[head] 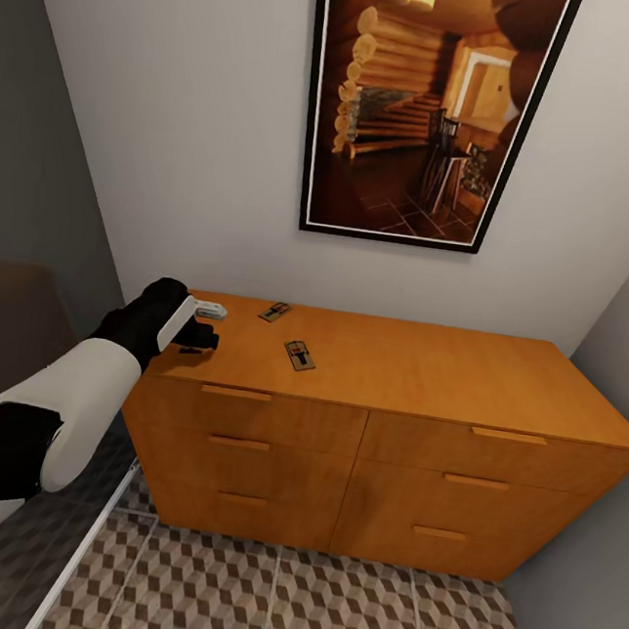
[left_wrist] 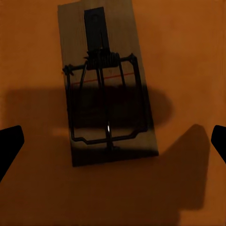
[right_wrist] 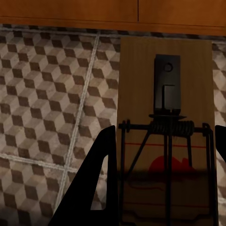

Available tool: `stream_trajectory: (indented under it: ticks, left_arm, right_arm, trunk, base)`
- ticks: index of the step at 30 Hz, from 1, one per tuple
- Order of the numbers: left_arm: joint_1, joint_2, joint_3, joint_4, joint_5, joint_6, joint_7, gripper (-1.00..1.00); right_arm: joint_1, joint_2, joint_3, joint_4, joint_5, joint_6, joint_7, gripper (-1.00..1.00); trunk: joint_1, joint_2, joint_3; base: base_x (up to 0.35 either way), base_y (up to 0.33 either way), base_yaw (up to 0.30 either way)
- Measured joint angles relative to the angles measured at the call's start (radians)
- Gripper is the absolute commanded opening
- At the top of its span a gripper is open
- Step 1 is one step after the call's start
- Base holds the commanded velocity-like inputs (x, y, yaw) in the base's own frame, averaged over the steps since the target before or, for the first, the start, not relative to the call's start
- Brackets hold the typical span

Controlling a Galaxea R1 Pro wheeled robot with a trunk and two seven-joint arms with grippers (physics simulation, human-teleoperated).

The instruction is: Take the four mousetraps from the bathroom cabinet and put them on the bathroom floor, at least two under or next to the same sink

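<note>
Two mousetraps lie on the orange cabinet top (head: 426, 368), one near the back edge (head: 275, 312) and one nearer the front (head: 299, 356). My left gripper (head: 203, 325) hovers over the top's left corner. In the left wrist view it is open (left_wrist: 113, 141), its fingertips wide apart on either side of a mousetrap (left_wrist: 106, 84) lying flat on the wood. In the right wrist view my right gripper (right_wrist: 165, 188) is shut on another mousetrap (right_wrist: 165, 70), held above the cube-patterned bathroom floor (right_wrist: 47, 94) in front of the cabinet's base (right_wrist: 70, 12). The sink is out of view.
The cabinet has several closed drawers (head: 281, 424) and stands against the back wall under a framed picture (head: 433, 108). Grey walls close in on both sides. Patterned floor (head: 317, 610) stretches in front of it, with a pale rail (head: 78, 561) at the lower left.
</note>
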Motion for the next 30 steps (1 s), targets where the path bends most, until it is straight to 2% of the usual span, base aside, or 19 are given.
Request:
stream_trajectory:
  ticks: [30]
  left_arm:
    - [0.001, 0.0, 0.0, 0.001, 0.0, 0.0, 0.0, 1.0]
  right_arm:
    - [0.0, 0.0, 0.0, 0.0, 0.0, 0.0, 0.0, -1.0]
  trunk:
    - [0.0, 0.0, 0.0]
  base:
    - [0.043, 0.0, 0.0]
